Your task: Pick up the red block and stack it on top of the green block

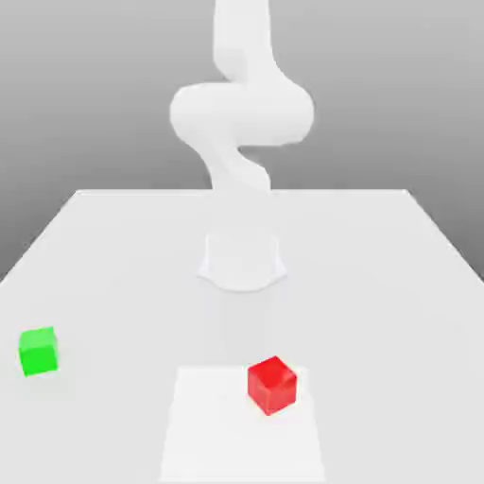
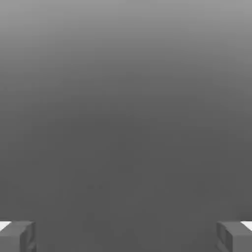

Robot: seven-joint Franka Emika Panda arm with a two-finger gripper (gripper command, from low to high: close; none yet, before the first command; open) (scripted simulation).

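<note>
Red block (image 1: 272, 385) sits near the front of the table (image 1: 397, 284), untouched, well apart from the green block (image 1: 39, 351) toward the exterior view's left. Gripper (image 2: 126, 236) is spread wide, holding nothing. Judging by this, the reach has not begun; next comes lowering over the red block.

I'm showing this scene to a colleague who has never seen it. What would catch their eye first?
Two bright cubes on the pale table: the red block near the front, on a lighter square patch, and the green block apart from it at the exterior view's left. Behind them rises the white arm. In the hand view the pincer stands wide open with nothing between its fingers.
</note>
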